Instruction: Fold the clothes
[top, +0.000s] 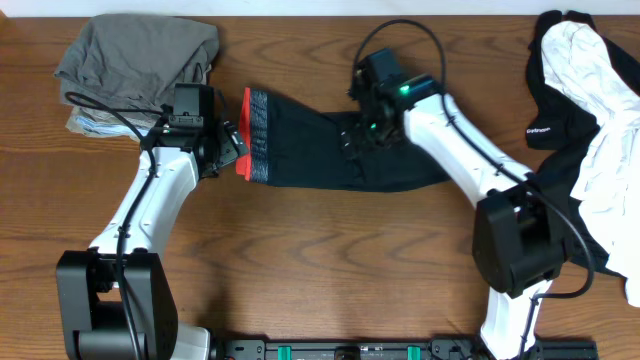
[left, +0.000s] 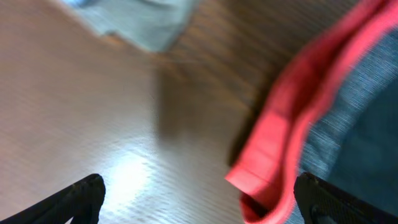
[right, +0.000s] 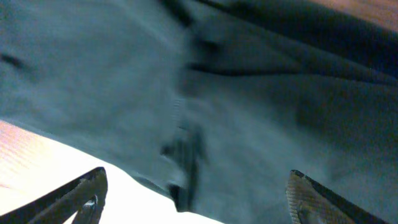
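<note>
- Risk: right fingers (right: 87, 190) are wide apart and hold nothing, hanging close over the black leggings (top: 330, 150) mid-cloth. A low pass could snag the top layer and drag it out of line.
- Risk: left fingers (left: 84, 196) are also wide and empty, with the red-orange waistband edge (left: 280, 130) just beside one of them. Closing here may pinch only the trim, not the full thickness, so the waistband could twist.
- Risk: the fabric is soft and will likely slide on the smooth worktop (top: 330, 230) if one arm pulls alone.
- Leggings lie across the worktop centre, waistband end to the left, close to the grey-olive pile (top: 135, 55) and well apart from the black-and-white tops (top: 590, 100).
- Left arm (top: 150, 205) reaches up from bottom left, wrist beside the waistband end.
- Right arm (top: 455, 140) reaches in from the right, wrist over the leggings' middle, facing down.
</note>
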